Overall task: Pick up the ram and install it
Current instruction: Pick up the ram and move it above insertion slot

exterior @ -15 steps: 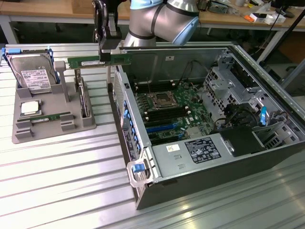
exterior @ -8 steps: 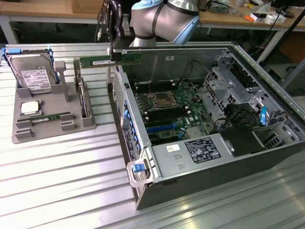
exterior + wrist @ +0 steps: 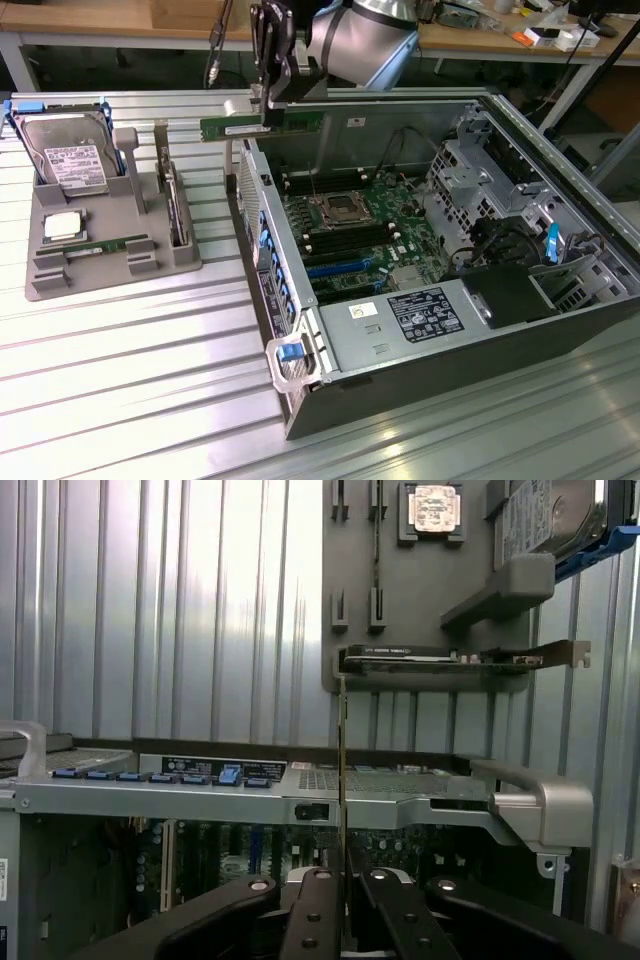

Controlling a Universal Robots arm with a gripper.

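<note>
Claw (image 3: pixel 268 100) was clamped shut on the ram (image 3: pixel 262 126), gripping its top edge. The stick hung level in the air w/ its long side running left-right in the exterior view. It sat over the far left corner of the open pc case (image 3: pixel 300 400), above the case's left wall and short of the mobo (image 3: pixel 350 230) inside. In the wrist view I saw the ram edge-on as a thin line between my fingers (image 3: pixel 312 920), w/ the case wall below it.

On the exterior view's left, well apart from the case, the grey tray (image 3: pixel 40 285) lay on the ribbed metal desk (image 3: pixel 130 380). It held the hard drive (image 3: pixel 68 160) at the far end, the cpu (image 3: pixel 62 225) nearer, a second green stick (image 3: pixel 100 246) standing on edge beside the cpu, and a card (image 3: pixel 176 205) standing on edge along the tray's right side.
</note>
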